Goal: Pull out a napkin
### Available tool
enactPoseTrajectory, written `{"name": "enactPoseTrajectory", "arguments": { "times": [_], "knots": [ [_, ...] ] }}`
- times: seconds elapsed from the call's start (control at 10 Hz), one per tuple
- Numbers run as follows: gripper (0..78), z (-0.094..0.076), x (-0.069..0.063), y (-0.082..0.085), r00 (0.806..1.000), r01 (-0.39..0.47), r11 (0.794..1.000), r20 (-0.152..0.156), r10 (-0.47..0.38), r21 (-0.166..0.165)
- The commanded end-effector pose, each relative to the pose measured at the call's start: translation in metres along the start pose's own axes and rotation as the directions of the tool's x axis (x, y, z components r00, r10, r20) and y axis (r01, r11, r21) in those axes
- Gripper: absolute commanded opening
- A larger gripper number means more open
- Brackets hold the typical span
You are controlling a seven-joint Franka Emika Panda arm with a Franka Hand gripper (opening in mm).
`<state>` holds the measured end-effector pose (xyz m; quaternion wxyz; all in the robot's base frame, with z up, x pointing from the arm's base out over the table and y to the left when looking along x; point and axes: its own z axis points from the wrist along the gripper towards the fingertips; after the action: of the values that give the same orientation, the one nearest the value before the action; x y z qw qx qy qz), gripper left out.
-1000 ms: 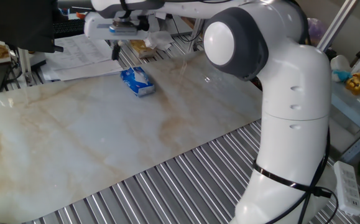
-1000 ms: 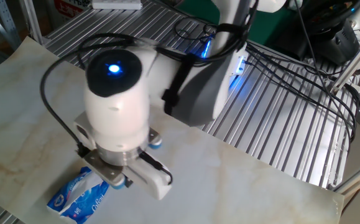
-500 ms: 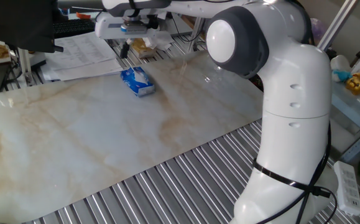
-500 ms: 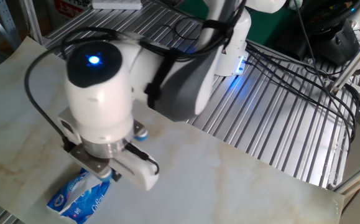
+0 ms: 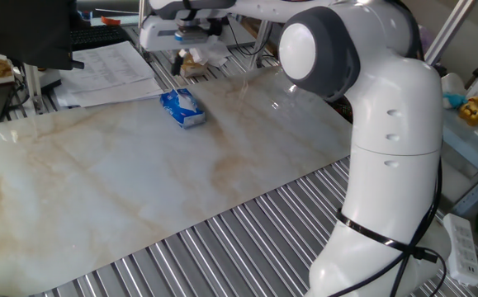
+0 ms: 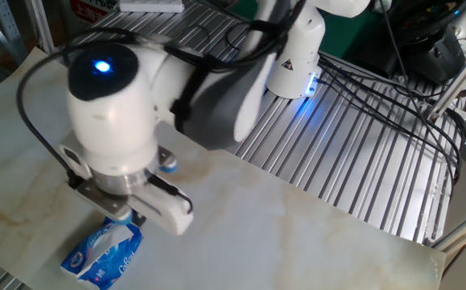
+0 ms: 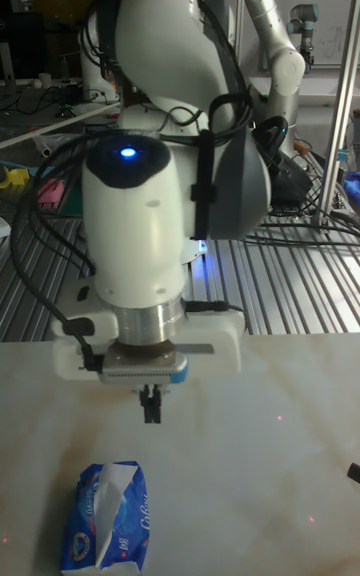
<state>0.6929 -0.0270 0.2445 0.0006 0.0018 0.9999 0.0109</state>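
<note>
The small blue tissue pack [image 5: 182,108] [image 6: 104,252] [image 7: 106,522] lies on the marble board. The white napkin [image 7: 107,489] [image 5: 188,102] pokes out of its top slot, crumpled. My gripper [image 7: 151,406] [image 5: 177,63] hangs in the air behind the pack, pointing down and clear of it. Its two dark fingers are pressed together with nothing between them. In the other fixed view the wrist body hides the fingertips and covers part of the pack.
Printed white paper sheets [image 5: 106,68] lie just behind the pack at the board's far edge. The marble board [image 5: 139,181] sits on a slatted metal table [image 6: 361,161]. Black cables [image 6: 393,89] run near the arm's base.
The gripper has slid sideways along the board's far edge to a spot just behind the pack, staying shut and above it. The pack and napkin have not moved.
</note>
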Motion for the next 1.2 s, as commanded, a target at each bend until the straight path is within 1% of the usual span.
{"name": "enactPoseTrajectory", "arguments": {
  "times": [0.1,0.2,0.3,0.4,0.6,0.8,0.9,1.0,1.2],
  "knots": [
    [0.0,-0.002,0.002,-0.013,1.0,0.027,1.0,0.004,-0.027,0.001],
    [0.0,0.0,0.003,-0.022,0.999,0.039,0.999,0.004,-0.039,0.0],
    [0.0,0.001,0.003,-0.024,0.999,0.042,0.999,0.004,-0.042,0.0],
    [0.0,0.002,0.005,-0.031,0.999,0.051,0.999,0.005,-0.051,-0.002],
    [0.0,0.004,0.006,-0.039,0.999,0.054,0.999,0.005,-0.054,-0.004],
    [0.0,0.005,0.007,-0.04,0.999,0.047,0.999,0.004,-0.047,-0.004],
    [0.0,0.005,0.007,-0.04,1.0,0.028,1.0,-0.001,-0.028,-0.003],
    [0.0,0.005,0.007,-0.04,1.0,0.026,1.0,-0.002,-0.026,-0.003],
    [0.0,0.004,0.007,-0.04,1.0,0.013,1.0,-0.013,-0.013,0.0]
  ]
}}
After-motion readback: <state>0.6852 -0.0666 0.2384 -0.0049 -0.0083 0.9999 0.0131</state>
